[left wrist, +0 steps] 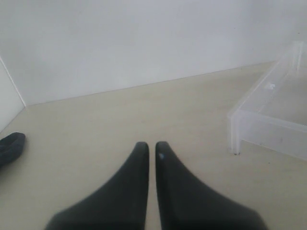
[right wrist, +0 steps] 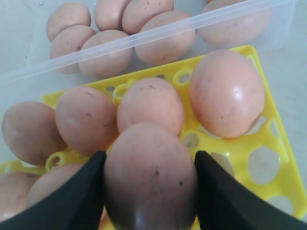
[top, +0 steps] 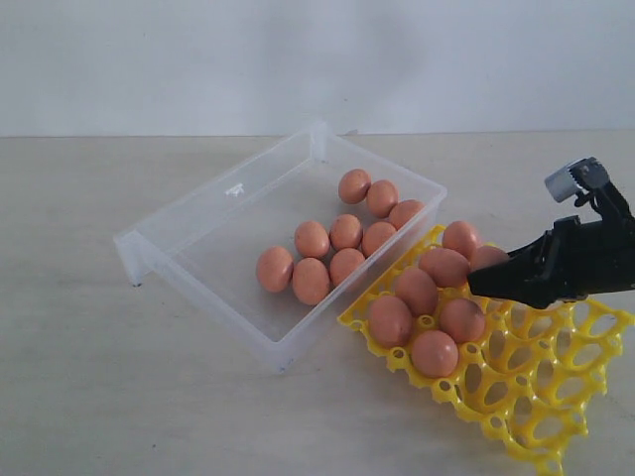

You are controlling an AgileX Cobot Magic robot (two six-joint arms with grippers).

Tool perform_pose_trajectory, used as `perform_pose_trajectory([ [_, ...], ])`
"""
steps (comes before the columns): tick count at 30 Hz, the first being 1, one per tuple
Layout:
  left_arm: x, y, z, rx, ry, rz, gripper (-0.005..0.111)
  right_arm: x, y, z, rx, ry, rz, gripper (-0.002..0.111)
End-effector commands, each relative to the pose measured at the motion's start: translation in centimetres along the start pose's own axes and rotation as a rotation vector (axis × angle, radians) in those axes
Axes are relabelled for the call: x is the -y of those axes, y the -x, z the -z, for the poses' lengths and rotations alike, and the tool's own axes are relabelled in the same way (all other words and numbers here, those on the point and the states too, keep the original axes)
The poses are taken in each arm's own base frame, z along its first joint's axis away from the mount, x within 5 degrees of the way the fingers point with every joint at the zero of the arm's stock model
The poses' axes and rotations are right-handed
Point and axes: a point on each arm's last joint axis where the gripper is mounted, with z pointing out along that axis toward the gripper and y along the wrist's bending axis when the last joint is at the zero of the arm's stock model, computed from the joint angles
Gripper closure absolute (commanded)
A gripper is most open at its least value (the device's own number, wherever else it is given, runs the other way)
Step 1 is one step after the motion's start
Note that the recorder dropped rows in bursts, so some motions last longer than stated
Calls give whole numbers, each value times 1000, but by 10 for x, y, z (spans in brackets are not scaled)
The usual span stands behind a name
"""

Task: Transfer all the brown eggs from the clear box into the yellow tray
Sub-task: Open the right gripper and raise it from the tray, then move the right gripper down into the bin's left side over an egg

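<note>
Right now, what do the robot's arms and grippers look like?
The left gripper has two matte black fingers, broad at the base and curving in to narrow rounded tips; one carries a tiny pale speck. The right gripper is the same black, tapered style, on a black wrist block topped by a grey cylindrical cap. No lettering shows.
</note>
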Motion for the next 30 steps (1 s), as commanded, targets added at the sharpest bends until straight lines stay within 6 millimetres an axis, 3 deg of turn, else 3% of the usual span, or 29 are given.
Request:
perform_pose_trajectory([
  [1,0,2,0,13,-7,7,103,-1,1,0,5,10,-9,65],
  [5,0,2,0,13,-7,7,103,-1,1,0,6,12,-15,61],
  [9,0,2,0,13,-7,7,103,0,2,0,16,0,-33,35],
  [11,0,2,0,13,-7,7,103,0,3,0,26,-4,-41,31],
  [19,0,2,0,13,-7,7,103,2,7,1,69,-27,-75,31],
  [25,0,2,0,13,-7,7,103,-4,55,24,464,-44,-207,32],
  [26,0,2,0,13,-7,7,103,-13,71,35,603,38,-257,45],
  [28,0,2,0,13,-7,7,103,-14,85,44,693,38,-283,79],
  [29,0,2,0,13,-7,7,103,-16,92,46,699,64,-307,102],
  [30,0,2,0,13,-7,7,103,-19,99,46,705,89,-319,108],
])
